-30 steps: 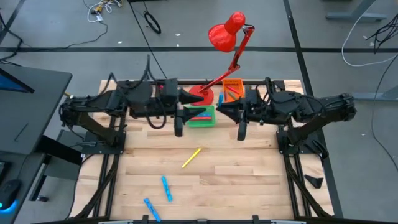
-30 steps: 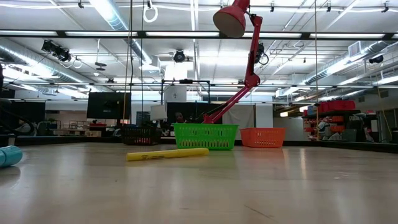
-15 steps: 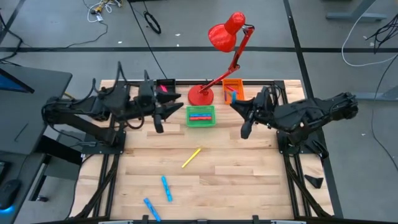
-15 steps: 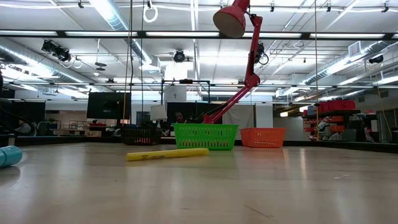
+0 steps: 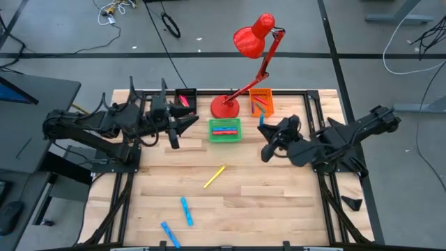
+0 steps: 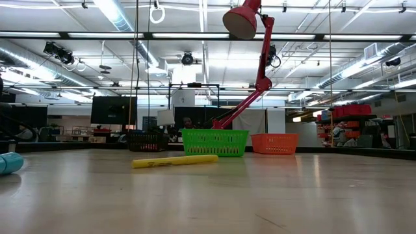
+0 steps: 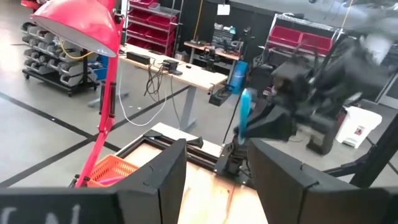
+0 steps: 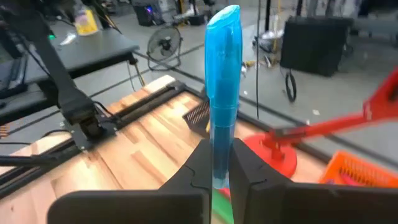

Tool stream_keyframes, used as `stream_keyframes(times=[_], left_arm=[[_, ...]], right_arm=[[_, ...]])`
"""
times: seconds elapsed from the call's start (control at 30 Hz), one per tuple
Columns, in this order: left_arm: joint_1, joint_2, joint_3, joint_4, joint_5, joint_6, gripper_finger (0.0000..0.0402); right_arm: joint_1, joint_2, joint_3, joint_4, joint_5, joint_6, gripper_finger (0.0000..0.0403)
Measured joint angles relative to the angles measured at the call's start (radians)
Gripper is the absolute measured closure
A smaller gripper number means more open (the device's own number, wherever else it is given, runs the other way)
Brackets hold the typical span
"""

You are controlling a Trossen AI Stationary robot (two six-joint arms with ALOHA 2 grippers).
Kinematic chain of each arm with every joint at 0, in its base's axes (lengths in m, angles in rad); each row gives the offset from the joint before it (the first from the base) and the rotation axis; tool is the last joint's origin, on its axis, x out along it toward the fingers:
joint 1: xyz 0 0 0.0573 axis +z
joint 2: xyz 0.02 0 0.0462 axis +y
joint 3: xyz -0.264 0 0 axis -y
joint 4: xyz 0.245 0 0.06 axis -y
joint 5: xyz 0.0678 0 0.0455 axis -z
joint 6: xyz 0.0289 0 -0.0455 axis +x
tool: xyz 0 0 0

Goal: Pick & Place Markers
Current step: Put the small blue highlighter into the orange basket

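The left gripper (image 5: 187,126) hovers at ten o'clock of the table (image 5: 279,202), jaws parted and empty, just beside the black bin (image 5: 185,98). Two blue markers (image 5: 186,210) lie at seven o'clock, and a yellow marker (image 5: 214,176) lies near centre. The green bin (image 5: 225,130) at twelve o'clock holds markers. The right gripper (image 5: 265,132), at two o'clock, is clamped on an upright blue marker (image 8: 222,93).

Across my wooden table (image 5: 279,188) I see a red lamp (image 5: 252,36) rising from its round base, a green bin (image 5: 225,130) just before it, flanked by an orange bin (image 5: 261,100) and a black bin (image 5: 185,97).
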Motion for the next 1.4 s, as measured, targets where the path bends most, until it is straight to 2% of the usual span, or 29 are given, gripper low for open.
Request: stream_keyframes(times=[0.27,0.37,0.57,0.9,1.03,1.2,1.4], left_arm=[[0.000,0.000,0.000,-0.009,0.000,0.001,0.0225],[0.000,0.000,0.000,-0.009,0.000,0.003,0.0225],[0.000,0.000,0.000,-0.009,0.001,0.035,0.0225],[0.000,0.000,0.000,-0.010,0.001,0.037,0.0225],[0.000,0.000,0.000,-0.010,0.001,0.037,0.0225],[0.001,0.000,0.000,-0.009,0.001,0.037,0.0225],[0.001,0.000,0.000,-0.008,0.001,0.034,0.0225]], right_arm=[[-0.003,0.000,-0.124,-0.017,0.027,0.180,0.0388],[-0.020,0.000,-0.139,-0.046,0.007,0.232,0.0388],[-0.173,-0.001,-0.139,-0.119,-0.283,0.328,0.0388],[-0.550,-0.001,-0.139,-0.269,-0.699,0.324,0.0388],[-0.667,-0.001,-0.139,-0.316,-0.857,0.301,0.0388],[-0.747,0.000,-0.139,-0.368,-0.990,0.297,0.0388],[-0.776,0.015,-0.139,-0.376,-1.040,0.330,0.0388]])
